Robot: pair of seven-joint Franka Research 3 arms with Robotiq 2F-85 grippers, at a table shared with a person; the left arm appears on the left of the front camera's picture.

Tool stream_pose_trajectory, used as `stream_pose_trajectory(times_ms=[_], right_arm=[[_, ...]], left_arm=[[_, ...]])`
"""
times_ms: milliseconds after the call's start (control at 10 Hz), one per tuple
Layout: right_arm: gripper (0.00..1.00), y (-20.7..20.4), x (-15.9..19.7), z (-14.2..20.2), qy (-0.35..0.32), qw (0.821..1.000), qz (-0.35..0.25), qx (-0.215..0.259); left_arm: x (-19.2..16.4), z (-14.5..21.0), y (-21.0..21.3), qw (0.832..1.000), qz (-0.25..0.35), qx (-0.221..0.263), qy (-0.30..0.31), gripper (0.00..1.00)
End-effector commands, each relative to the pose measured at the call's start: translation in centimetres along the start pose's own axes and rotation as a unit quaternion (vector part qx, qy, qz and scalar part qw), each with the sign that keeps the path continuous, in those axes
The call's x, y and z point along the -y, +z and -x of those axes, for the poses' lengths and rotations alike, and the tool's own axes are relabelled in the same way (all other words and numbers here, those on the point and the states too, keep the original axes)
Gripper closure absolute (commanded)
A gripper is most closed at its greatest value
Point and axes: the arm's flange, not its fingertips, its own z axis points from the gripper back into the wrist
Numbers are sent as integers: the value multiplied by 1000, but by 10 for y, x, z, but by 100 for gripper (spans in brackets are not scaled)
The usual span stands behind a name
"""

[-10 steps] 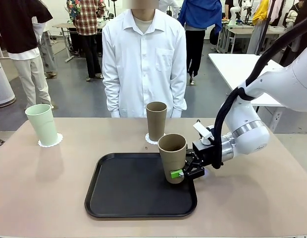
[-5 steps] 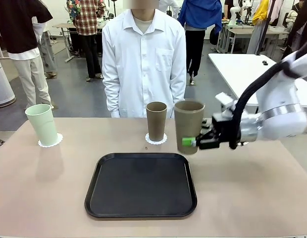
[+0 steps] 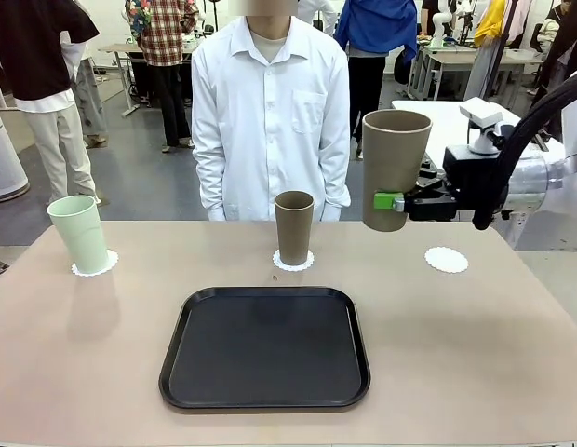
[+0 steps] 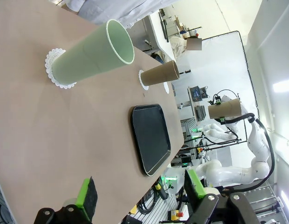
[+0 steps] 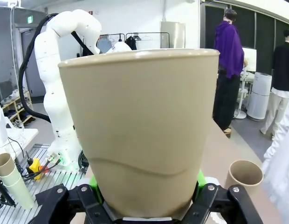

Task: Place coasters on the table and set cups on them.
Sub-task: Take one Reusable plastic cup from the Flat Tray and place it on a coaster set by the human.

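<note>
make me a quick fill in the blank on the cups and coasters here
1. The right gripper holds a ____ cup in the air.
2. The green cup stands on a ____.
3. The bare coaster lies to the ____ of the black tray in the front view.
4. The tray has ____ cups on it.

Missing words: brown; coaster; right; no

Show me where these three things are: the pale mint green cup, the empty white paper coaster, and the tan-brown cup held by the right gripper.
pale mint green cup [image 3: 79,233], front view, middle of its side wall.
empty white paper coaster [image 3: 446,260], front view, its centre.
tan-brown cup held by the right gripper [image 3: 393,163], front view, upper side wall.
</note>
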Motion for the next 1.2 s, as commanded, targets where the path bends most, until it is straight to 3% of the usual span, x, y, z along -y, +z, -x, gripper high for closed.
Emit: stream_pose_trajectory(times_ms=[0,500,600,900,1100], right_arm=[[79,-4,3,7,-3,1000,-6,0],[79,-4,3,7,-3,1000,-6,0],[19,-4,1,8,-8,1000,-4,-3],[19,83,96,23,-15,996,86,21],[19,139,141,30,-35,986,160,44]], left_arm=[[2,1,2,1000,5,0,-2,0],[2,1,2,1000,5,0,-2,0],[2,1,2,1000,5,0,-2,0],[2,1,2,1000,5,0,-2,0],[2,1,2,1000,5,0,-2,0]])
